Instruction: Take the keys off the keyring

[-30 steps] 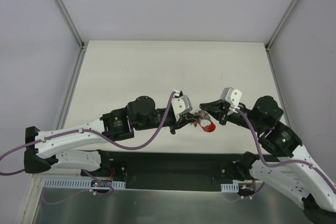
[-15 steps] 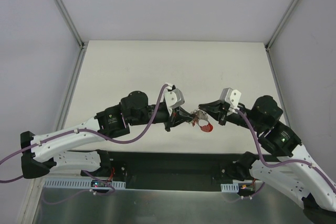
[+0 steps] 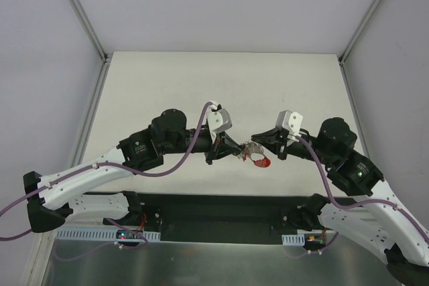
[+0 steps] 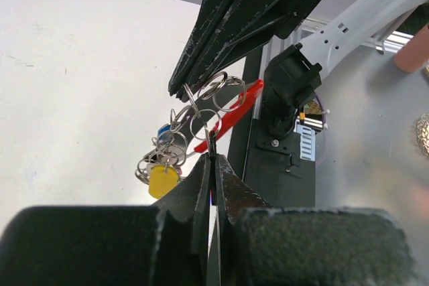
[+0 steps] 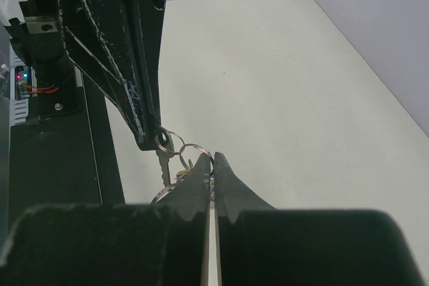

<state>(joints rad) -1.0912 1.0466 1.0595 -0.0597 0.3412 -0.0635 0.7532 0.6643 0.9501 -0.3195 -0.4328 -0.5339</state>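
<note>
- The left end effector [image 3: 237,154] has its jaws pressed together, pinching one loop of the keyring [image 3: 249,149] at the very tips.
- The right end effector [image 3: 257,140] is also pressed together, and it pinches a neighbouring loop of the keyring from the opposite side.
- The two end effectors point tip to tip, close together. The keyring bridges the short gap between them, up off the desk [image 3: 201,85].
- The keys [image 3: 260,159] hang just below the right end effector's tips. The red key [image 3: 266,163] is the nearest to the arm bases in the top view.
- In the left wrist view, the left end effector [image 4: 212,159] shows only a thin slit between its jaws, with a ring caught right at their front edge.
- In the same view, the right end effector [image 4: 179,90] reaches down from above that ring, and its dark tip is clamped on another loop. Several linked silvery loops lie between the two tips.
- The yellow key [image 4: 163,180] dangles just left of the left end effector's tips, with the blue key [image 4: 163,130] above it.
- The red key [image 4: 231,115] slants behind the loops, up and to the right of those tips.
- In the right wrist view, the right end effector [image 5: 209,162] grips a ring at its tips.
- There the left end effector [image 5: 151,140] comes in from the upper left, and a plain silvery key hangs under its tip.
</note>
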